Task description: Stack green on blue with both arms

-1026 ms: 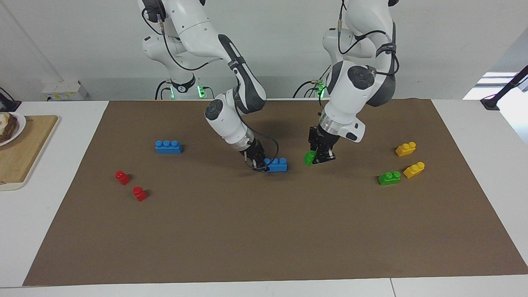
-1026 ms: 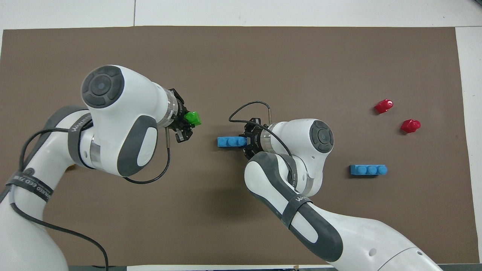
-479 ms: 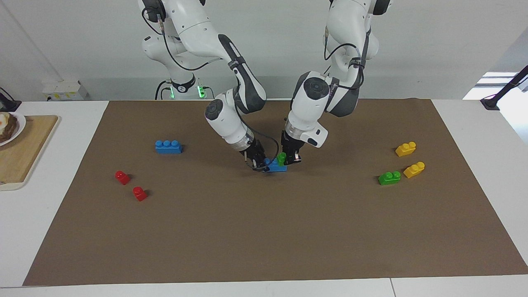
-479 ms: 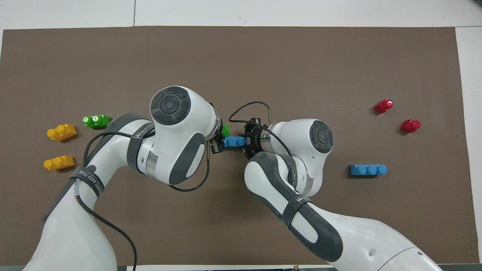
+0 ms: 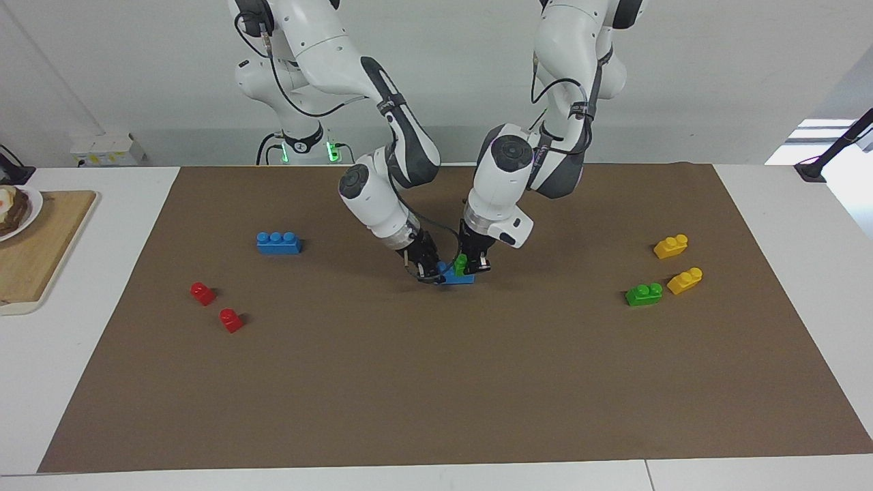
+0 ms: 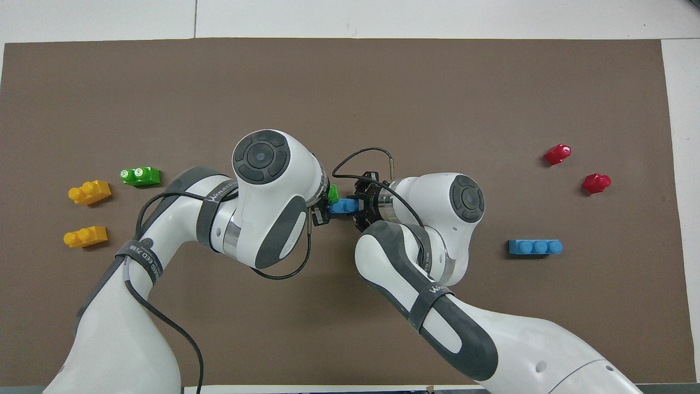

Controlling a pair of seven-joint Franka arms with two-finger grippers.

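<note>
A blue three-stud brick (image 5: 455, 275) lies on the brown mat at mid-table; my right gripper (image 5: 432, 268) is shut on its end toward the right arm. It also shows in the overhead view (image 6: 343, 206). My left gripper (image 5: 472, 263) is shut on a green two-stud brick (image 5: 462, 263) and holds it on top of the blue brick. Only a corner of this green brick (image 6: 332, 193) shows from overhead, under the left wrist. A second green brick (image 5: 643, 294) and a second blue brick (image 5: 278, 243) lie loose on the mat.
Two yellow bricks (image 5: 670, 246) (image 5: 685, 280) lie near the loose green one toward the left arm's end. Two red bricks (image 5: 202, 293) (image 5: 231, 320) lie toward the right arm's end. A wooden board (image 5: 34, 252) with a plate sits off the mat there.
My left gripper has carried the green brick across from beside the blue brick to on top of it. My right gripper has stayed on the blue brick.
</note>
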